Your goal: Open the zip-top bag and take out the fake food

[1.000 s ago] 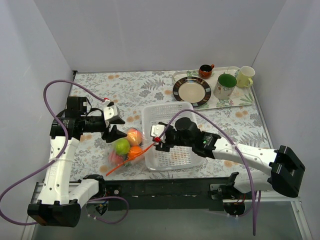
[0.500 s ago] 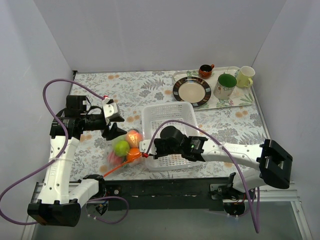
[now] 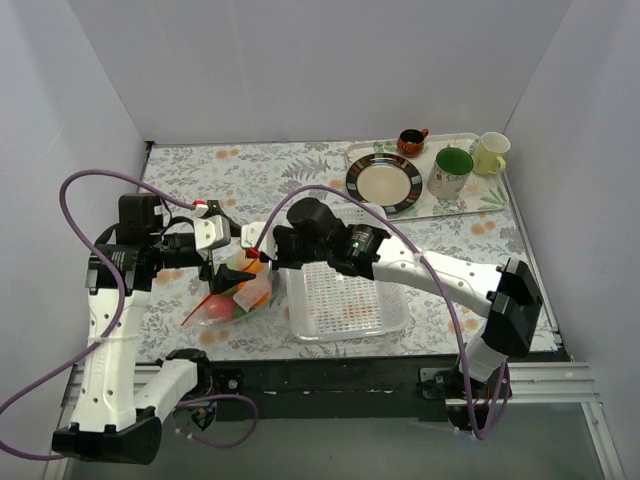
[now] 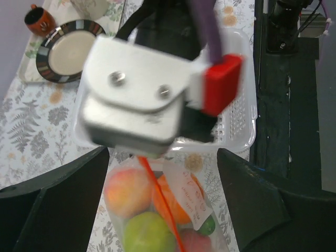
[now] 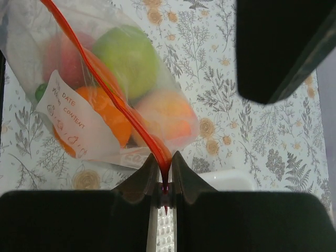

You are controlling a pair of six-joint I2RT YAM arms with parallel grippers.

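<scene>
The zip-top bag (image 5: 79,113), clear with an orange-red zip strip (image 5: 105,84), is lifted at one end above the floral table. Inside lies the fake food: a green apple (image 5: 128,58), an orange ball (image 5: 105,118), a peach (image 5: 165,118), a red fruit (image 5: 65,55) and a small dark green piece (image 5: 41,92). My right gripper (image 5: 164,170) is shut on the end of the zip strip. My left gripper (image 4: 163,155) is open, with one black finger on each side of the bag (image 4: 157,210) and apart from it. From above, both grippers (image 3: 225,272) (image 3: 258,257) meet over the bag (image 3: 228,300).
A white mesh basket (image 3: 345,300) stands just right of the bag, under my right arm. At the back right a tray holds a striped plate (image 3: 384,182), a green mug (image 3: 450,172), a yellow cup (image 3: 490,153) and a small brown cup (image 3: 411,141).
My right gripper has shut on the zip strip and swung back and left, lifting that end. The bag has shifted left. My left gripper's jaws have spread wider.
</scene>
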